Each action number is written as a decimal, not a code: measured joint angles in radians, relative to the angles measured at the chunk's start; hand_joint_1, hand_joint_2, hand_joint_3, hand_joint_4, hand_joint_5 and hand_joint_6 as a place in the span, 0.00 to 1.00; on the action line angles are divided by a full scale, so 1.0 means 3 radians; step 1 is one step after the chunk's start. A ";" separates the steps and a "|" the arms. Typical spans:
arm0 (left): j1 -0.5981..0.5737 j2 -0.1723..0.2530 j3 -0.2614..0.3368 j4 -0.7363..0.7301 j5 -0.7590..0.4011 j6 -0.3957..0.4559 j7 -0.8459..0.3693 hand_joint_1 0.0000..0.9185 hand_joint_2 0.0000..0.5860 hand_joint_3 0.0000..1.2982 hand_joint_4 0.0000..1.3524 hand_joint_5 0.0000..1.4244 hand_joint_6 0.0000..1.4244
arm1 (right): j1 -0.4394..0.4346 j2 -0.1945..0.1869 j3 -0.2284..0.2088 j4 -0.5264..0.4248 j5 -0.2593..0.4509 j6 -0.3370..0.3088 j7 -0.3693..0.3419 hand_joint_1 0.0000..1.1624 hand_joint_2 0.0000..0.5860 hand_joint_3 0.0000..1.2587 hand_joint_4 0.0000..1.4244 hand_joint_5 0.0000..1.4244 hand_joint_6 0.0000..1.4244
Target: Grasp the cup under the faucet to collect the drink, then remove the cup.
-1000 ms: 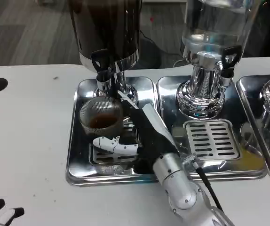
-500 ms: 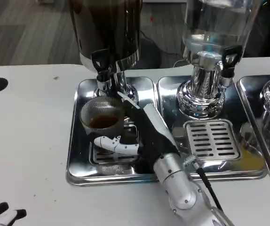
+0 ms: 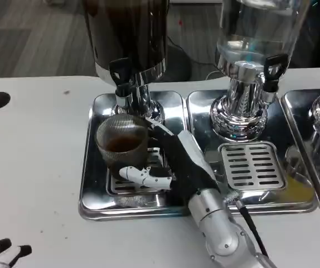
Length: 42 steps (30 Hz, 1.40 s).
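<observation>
Stayed put w/ cup [image 3: 122,142] between right hand [image 3: 174,159] fingers [image 3: 143,176]

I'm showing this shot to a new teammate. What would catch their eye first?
Probably the right hand wrapped around the ribbed glass cup, which holds dark drink and sits on the left drip tray beneath the dark dispenser's faucet. Next, the clear dispenser on its chrome base, back right.

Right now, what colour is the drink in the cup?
Dark brown, seen through the clear ribbed cup under the faucet; head view shows it best.

Right hand [image 3: 174,162] around cup [image 3: 122,139] under faucet [image 3: 121,75]
</observation>
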 measured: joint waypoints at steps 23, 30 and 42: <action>0.0008 -0.0030 -0.0006 0.0019 0.0095 -0.0008 -0.0004 0.00 0.19 0.23 0.10 0.16 0.36 | -0.0019 0.0009 -0.0017 0.0072 0.0178 -0.0087 0.0136 0.61 0.23 0.03 0.00 0.07 0.01; 0.0008 -0.0027 -0.0006 0.0047 0.0095 -0.0007 -0.0034 0.00 0.19 0.24 0.11 0.17 0.36 | -0.0068 0.0034 -0.0020 0.0152 0.0188 -0.0119 0.0144 0.62 0.23 0.04 0.03 0.09 0.02; -0.0005 -0.0028 -0.0013 0.0052 0.0097 0.0029 -0.0100 0.00 0.22 0.26 0.12 0.18 0.36 | -0.0075 0.0041 -0.0071 0.0189 0.0189 -0.0182 0.0107 0.61 0.21 0.12 0.14 0.16 0.08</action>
